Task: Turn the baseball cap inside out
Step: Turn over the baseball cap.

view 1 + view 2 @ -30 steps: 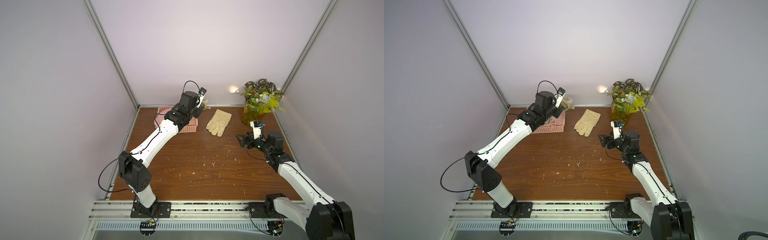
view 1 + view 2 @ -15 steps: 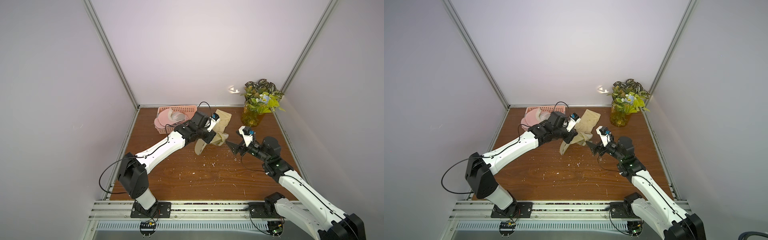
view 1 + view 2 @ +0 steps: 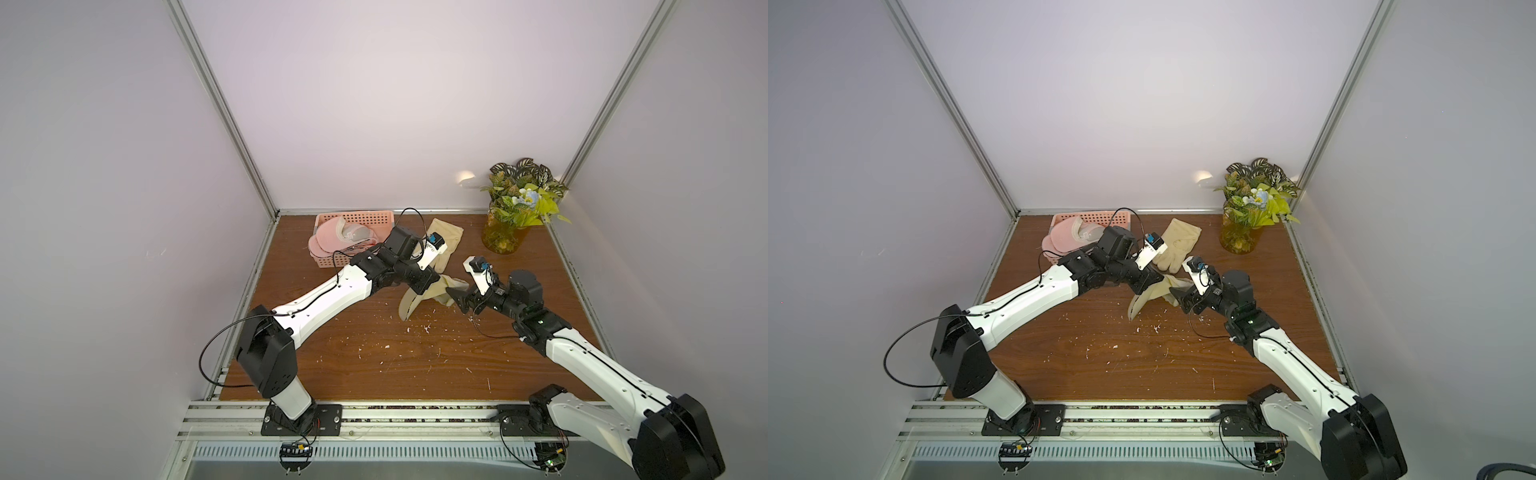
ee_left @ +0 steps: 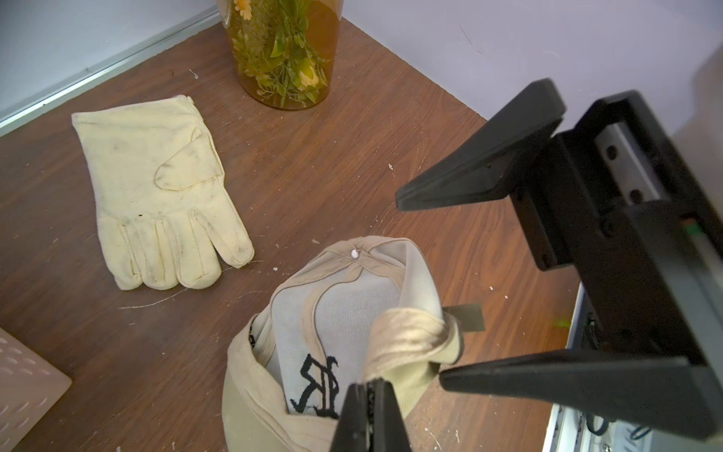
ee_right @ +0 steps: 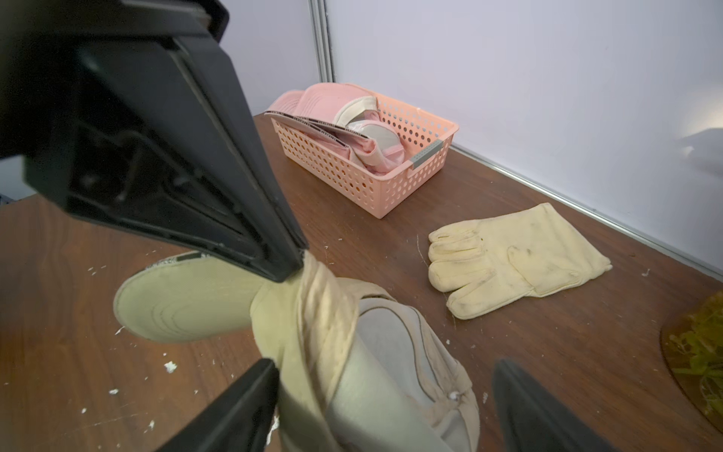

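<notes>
One beige baseball cap (image 3: 419, 297), one cream glove (image 3: 1177, 243), one pink basket (image 5: 391, 172) with at least two pink caps (image 5: 328, 101), one vase (image 3: 503, 235).

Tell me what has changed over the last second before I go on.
The left gripper, shut on the beige baseball cap, swung from above the pink basket at the back down to the middle of the table. The right gripper, open, came in from near the flower vase and now brackets the cap without closing. The glove, basket and vase have not moved.
</notes>
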{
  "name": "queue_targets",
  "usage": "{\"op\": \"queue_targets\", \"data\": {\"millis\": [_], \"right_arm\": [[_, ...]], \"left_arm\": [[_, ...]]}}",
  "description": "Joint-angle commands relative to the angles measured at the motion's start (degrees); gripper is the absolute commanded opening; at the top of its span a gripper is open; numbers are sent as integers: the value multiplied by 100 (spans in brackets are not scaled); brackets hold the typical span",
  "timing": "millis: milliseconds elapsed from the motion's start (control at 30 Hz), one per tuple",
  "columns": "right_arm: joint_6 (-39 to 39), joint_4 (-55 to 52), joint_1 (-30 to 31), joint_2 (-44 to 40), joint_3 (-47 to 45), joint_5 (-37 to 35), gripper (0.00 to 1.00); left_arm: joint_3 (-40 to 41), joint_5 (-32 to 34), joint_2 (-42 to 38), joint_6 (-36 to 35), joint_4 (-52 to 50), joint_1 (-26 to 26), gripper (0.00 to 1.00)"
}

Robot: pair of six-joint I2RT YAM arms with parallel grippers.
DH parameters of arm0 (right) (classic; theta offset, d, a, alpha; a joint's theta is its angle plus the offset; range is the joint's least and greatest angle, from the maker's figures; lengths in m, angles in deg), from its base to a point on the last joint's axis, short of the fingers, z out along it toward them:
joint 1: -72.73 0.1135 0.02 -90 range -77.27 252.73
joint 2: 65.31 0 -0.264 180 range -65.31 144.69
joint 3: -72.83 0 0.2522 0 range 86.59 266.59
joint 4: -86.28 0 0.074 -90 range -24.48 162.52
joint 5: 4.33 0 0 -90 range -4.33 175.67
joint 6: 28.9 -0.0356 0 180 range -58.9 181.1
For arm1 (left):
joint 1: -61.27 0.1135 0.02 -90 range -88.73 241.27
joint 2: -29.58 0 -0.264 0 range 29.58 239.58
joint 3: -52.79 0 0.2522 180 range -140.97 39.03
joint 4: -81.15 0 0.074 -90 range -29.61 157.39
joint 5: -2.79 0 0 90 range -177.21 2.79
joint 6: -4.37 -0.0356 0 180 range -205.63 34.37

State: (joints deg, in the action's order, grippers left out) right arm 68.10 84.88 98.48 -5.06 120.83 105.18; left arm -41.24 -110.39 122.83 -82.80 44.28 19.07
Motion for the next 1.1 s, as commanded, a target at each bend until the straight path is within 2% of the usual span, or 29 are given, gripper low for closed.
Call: {"op": "queue_targets", "data": {"millis": [0,133,200,233,300,367,433,600,633,767,900,1067], "right_arm": [[126,13,78,152,105,188,89],[161,81,156,323,127,316,86],[126,145,192,388,148,361,78],[125,153,200,413,160,414,71],[89,123,219,462,220,552,46],[69,54,219,490,282,670,22],[-24,-27,219,475,361,637,1],[-693,-329,210,399,628,7,0],[-810,-440,210,420,719,-56,0],[-1323,-793,201,603,1058,20,0],[-1671,-913,201,821,1271,426,0],[-1780,-1203,199,1031,1515,879,0]], "left_arm": [[37,-482,-203,3,293,-52,0],[55,-926,-188,-1,412,-52,0],[93,-1062,-198,38,497,-52,0],[120,-1115,-210,64,573,-52,0],[225,-1189,-296,157,791,-52,4],[361,-1185,-411,251,1016,-52,15],[532,-1047,-551,311,1194,-52,31],[1234,-163,-1113,424,1579,43,86],[1456,67,-1273,444,1714,61,90],[2661,603,-2060,560,2627,124,99],[3882,566,-2715,624,3887,128,99],[4907,1498,-3015,769,4975,156,99]]}}
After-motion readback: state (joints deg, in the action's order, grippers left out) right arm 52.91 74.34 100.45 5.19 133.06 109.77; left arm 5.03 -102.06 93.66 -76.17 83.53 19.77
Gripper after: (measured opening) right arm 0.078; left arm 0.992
